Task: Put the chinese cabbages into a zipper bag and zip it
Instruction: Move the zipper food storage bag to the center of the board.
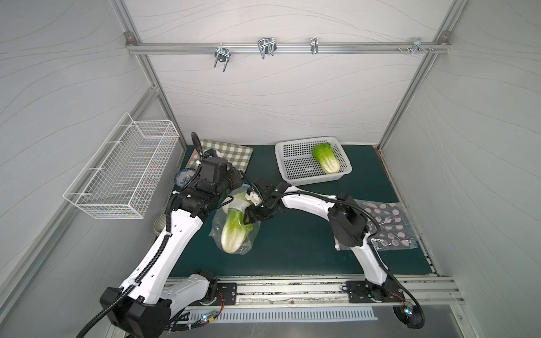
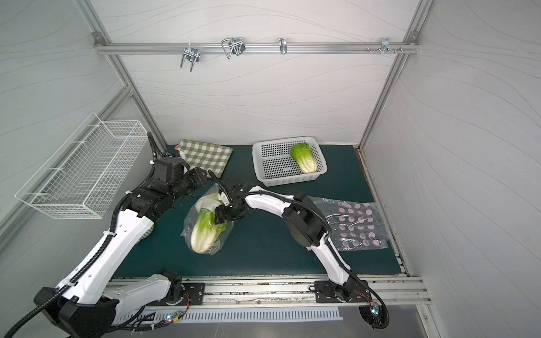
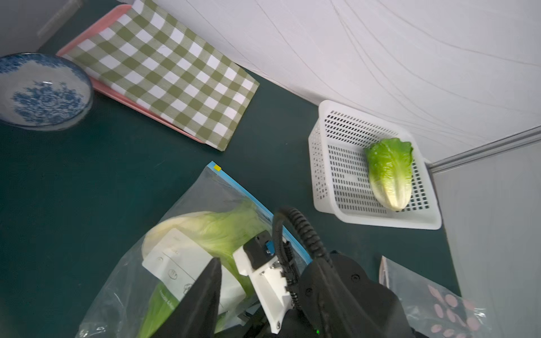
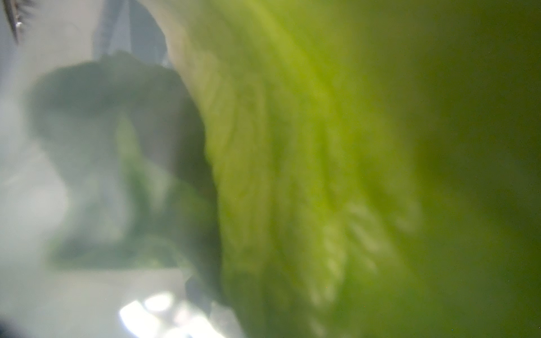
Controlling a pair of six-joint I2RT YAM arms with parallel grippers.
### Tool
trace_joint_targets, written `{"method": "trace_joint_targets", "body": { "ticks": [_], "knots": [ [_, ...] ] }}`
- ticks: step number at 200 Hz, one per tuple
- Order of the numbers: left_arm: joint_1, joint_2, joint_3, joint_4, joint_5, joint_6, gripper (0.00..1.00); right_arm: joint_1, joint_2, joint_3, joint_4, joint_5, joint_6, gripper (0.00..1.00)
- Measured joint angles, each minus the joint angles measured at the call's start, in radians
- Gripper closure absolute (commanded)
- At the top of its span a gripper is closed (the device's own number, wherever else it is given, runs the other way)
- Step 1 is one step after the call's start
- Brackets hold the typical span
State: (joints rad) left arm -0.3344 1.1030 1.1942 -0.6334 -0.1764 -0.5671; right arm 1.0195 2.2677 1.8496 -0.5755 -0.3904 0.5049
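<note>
Mid-worktop (image 1: 292,243), deep in the zipper bag (image 1: 216,226) with the right tool (image 1: 248,220), against one chinese cabbage (image 1: 231,234) — clamped or parted, can't tell. High above the bag, left tool (image 2: 213,177), same doubt. Far right, loose cabbage (image 1: 326,158) in the basket (image 1: 285,152). Only from the left wrist, blue zip strip (image 3: 240,188); right wrist, blurred green.

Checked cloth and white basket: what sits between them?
Nothing: only bare green mat separates the checked cloth from the white basket, seen in both top views.
</note>
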Motion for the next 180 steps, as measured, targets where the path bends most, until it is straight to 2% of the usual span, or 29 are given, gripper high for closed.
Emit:
{"method": "trace_joint_targets", "body": {
  "ticks": [22, 51, 70, 85, 114, 134, 157, 180],
  "knots": [
    [0.0, -0.003, 0.0, -0.02, -0.01, 0.029, 0.48, 0.019, 0.039, 0.05, -0.002, -0.043, 0.007, 0.29],
    [-0.003, -0.002, 0.0, -0.019, -0.004, 0.064, 0.48, -0.008, 0.001, 0.03, -0.043, -0.093, -0.013, 0.28],
    [-0.018, -0.001, 0.011, -0.005, -0.005, 0.101, 0.48, -0.057, -0.129, -0.093, -0.092, -0.096, -0.045, 0.28],
    [-0.037, 0.008, 0.02, -0.005, -0.006, 0.137, 0.48, -0.118, -0.294, -0.221, -0.119, -0.077, -0.067, 0.28],
    [-0.07, 0.063, 0.021, -0.003, 0.007, 0.163, 0.48, -0.29, -0.658, -0.462, -0.169, 0.087, -0.071, 0.31],
    [-0.115, 0.094, 0.003, 0.018, 0.024, 0.159, 0.48, -0.425, -0.817, -0.627, -0.205, 0.236, -0.068, 0.33],
    [-0.178, 0.135, -0.002, 0.026, 0.055, 0.151, 0.49, -0.531, -0.837, -0.763, -0.24, 0.396, -0.072, 0.33],
    [-0.214, 0.172, -0.002, 0.034, 0.087, 0.15, 0.49, -0.541, -0.757, -0.822, -0.243, 0.495, -0.083, 0.34]
  ]
}}
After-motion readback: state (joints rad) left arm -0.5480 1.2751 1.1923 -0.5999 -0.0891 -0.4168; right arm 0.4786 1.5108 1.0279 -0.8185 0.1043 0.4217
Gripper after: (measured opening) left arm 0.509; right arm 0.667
